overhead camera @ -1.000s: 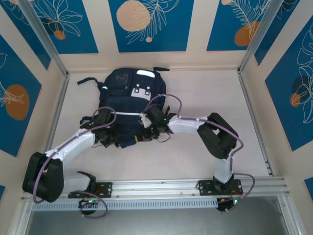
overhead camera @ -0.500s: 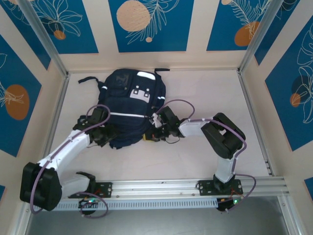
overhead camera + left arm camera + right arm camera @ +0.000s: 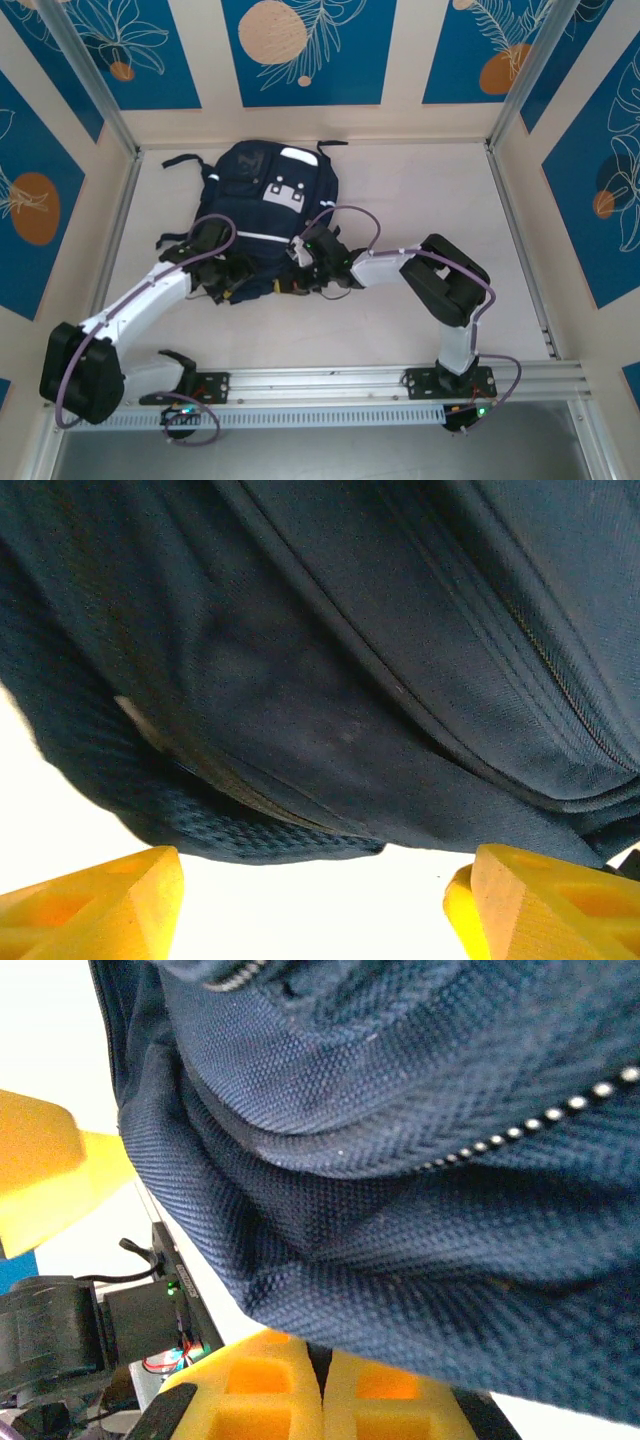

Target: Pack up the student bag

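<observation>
Student bag (image 3: pixel 265 200) hides right gripper (image 3: pixel 322 1395) tips overhead (pads (image 3: pixel 270 1400) together).

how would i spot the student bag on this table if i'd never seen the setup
Look at the pale table walled by blue-patterned panels; toward its far left-centre lies the student bag. It is the one big soft thing there: dark navy fabric with white stripes and a light patch on top, unlike the white-and-black left arm and right arm reaching its near end.
</observation>
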You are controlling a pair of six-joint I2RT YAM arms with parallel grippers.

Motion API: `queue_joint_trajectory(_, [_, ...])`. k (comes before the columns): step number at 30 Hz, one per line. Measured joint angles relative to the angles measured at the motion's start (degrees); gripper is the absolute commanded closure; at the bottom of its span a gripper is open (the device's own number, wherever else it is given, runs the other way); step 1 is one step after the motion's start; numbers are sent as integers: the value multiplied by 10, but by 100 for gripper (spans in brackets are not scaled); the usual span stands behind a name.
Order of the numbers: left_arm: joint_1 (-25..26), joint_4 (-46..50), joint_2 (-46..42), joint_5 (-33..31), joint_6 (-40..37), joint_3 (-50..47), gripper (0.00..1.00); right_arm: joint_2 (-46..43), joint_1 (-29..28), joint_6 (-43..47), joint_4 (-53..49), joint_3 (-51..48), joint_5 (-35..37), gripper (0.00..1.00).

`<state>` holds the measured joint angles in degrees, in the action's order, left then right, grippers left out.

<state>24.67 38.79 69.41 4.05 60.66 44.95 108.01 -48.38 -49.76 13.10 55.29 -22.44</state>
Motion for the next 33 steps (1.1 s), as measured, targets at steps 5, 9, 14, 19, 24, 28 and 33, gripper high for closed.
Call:
queue_joint_trajectory(5, [17,-20,32,-3,20,17,29,9,-8,0,3,9,7,100])
queue_joint_trajectory(9, [21,-38,58,-14,30,23,42,10,-10,0,4,9,12,100])
queue_joint_trajectory(14, [22,-49,91,-31,30,26,72,12,-14,5,-1,10,22,100])
queue_joint_trajectory(19, [23,-57,118,-39,31,33,100,12,-20,34,-35,15,52,100])
queue_joint_trajectory(24, [24,-55,117,-45,19,34,100,0,-21,78,-74,17,99,100])
queue_joint_trajectory(28, [24,-50,103,-49,11,34,100,-8,-12,101,-83,10,119,100])
queue_joint_trajectory(33, [20,-45,79,-56,3,29,100,-21,10,129,-84,-6,133,100])
